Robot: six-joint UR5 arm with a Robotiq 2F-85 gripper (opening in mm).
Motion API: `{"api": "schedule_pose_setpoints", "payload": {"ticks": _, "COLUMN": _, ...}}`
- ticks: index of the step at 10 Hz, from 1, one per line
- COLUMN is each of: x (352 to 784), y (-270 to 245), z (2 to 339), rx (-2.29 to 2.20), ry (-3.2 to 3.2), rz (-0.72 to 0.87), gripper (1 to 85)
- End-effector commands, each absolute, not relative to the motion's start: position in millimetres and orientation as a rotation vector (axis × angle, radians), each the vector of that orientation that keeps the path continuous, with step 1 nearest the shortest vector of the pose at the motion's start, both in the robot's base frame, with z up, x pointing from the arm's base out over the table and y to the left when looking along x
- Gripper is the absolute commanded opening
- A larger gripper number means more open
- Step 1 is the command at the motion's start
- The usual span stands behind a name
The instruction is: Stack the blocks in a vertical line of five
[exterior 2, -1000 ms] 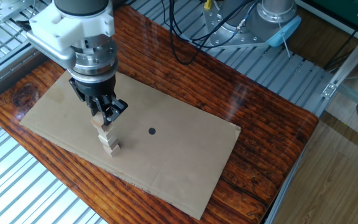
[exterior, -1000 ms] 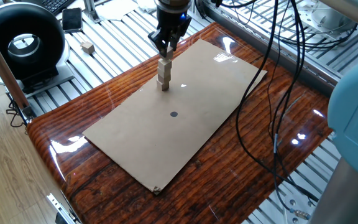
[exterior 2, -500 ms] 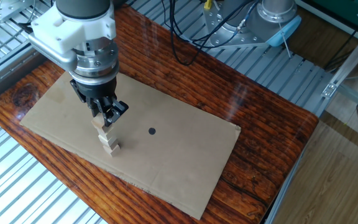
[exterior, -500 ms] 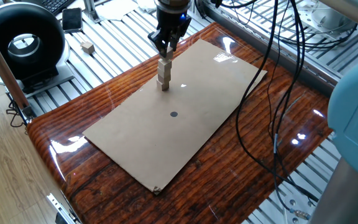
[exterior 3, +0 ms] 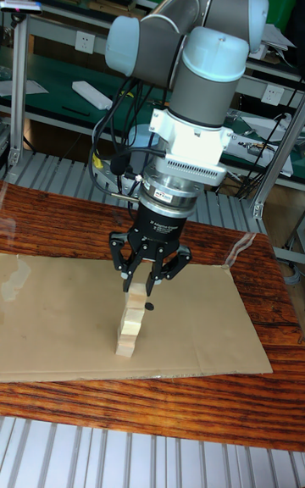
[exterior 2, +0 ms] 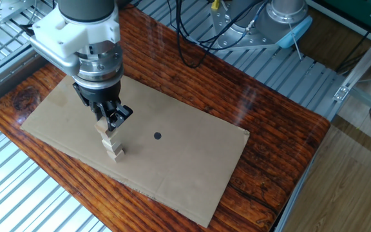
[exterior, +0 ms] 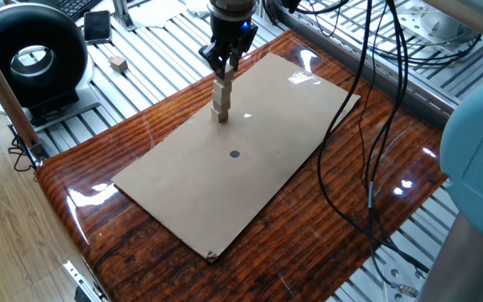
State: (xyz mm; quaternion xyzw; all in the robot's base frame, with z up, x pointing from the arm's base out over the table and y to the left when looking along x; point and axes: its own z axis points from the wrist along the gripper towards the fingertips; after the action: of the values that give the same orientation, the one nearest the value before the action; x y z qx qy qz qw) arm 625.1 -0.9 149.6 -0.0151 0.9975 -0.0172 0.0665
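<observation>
A stack of several light-tan blocks (exterior: 221,101) stands upright on the cardboard sheet (exterior: 250,193), slightly crooked in the tall fixed view (exterior 3: 130,323) and in the other fixed view (exterior 2: 111,142). My gripper (exterior 3: 140,285) points straight down over the stack, its fingers on either side of the top block, closed on it. It hides that block's upper part (exterior: 225,69) (exterior 2: 110,120). One more block (exterior: 118,63) lies loose on the metal slats at the back left, off the wooden table.
A black dot (exterior: 234,153) marks the middle of the cardboard. A black ring-shaped device (exterior: 32,59) stands at the far left. Black cables (exterior: 367,126) hang over the right side of the glossy wooden table (exterior: 376,210).
The gripper has crept downward a few pixels above the stack. The stack has not moved.
</observation>
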Motion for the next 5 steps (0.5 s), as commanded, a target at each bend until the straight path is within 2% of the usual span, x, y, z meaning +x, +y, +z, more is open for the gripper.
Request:
{"api": "schedule_pose_setpoints", "payload": {"ticks": 1, "x": 626.2, "y": 4.5, "z": 151.7, "rx": -0.013, "ry": 3.008, "rz": -0.043, "gripper": 1.0}}
{"api": "schedule_pose_setpoints", "payload": {"ticks": 5, "x": 627.5, "y": 5.2, "z": 149.7, "rx": 0.004, "ry": 3.010, "rz": -0.040, "gripper": 1.0}}
